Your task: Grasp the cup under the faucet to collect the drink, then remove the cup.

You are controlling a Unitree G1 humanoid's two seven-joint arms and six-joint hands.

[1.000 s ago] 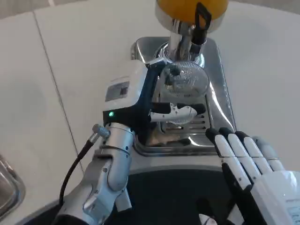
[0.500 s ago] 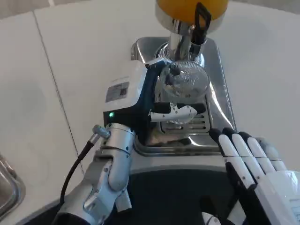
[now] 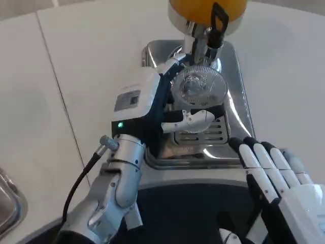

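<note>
You are looking down on a white table (image 3: 76, 76) holding a shiny steel drip tray (image 3: 238, 109) with a slotted grate. At the tray's far end stands a drink dispenser with an orange tank (image 3: 195, 7) and a chrome faucet with a black lever (image 3: 216, 23). Your left hand (image 3: 167, 109) is letting go of the clear ribbed plastic cup (image 3: 198, 87), fingers opening around its sides, directly beneath the spout. The cup looks empty, so filling seems the step in hand. Your right hand (image 3: 277, 180) waits near the tray's front edge, fingers straight, holding nothing; it likely must work the lever next.

A drinks counter: an orange juice dispenser (image 3: 207, 11) over a steel drip tray (image 3: 238, 109).
</note>
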